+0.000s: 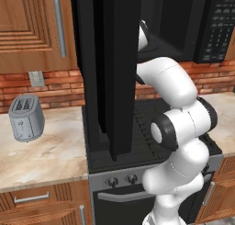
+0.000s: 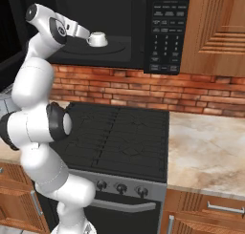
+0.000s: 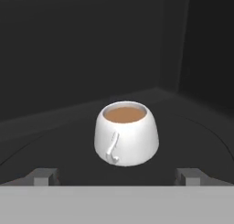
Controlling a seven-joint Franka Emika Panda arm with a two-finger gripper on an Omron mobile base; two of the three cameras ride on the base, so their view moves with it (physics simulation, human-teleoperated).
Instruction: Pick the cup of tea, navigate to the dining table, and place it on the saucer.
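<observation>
In the microwave [image 2: 119, 18], cup of tea [image 3: 126, 133] upright

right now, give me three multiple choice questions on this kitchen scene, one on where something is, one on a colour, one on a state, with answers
1. Where does the cup of tea stand?
A. on the stove top
B. inside the open microwave
C. beside the toaster

2. What colour is the liquid in the cup?
A. brown
B. green
C. clear

3. How does the gripper stand with respect to the cup?
A. shut on the cup's handle
B. open, fingertips wide apart, just short of the cup
C. shut above the cup

Answers:
1. B: the right base view shows the cup on the round plate of the microwave, door open.
2. A: the hand view shows brown tea up to the rim.
3. B: the fingertips sit at either side, with the cup just ahead.
</observation>
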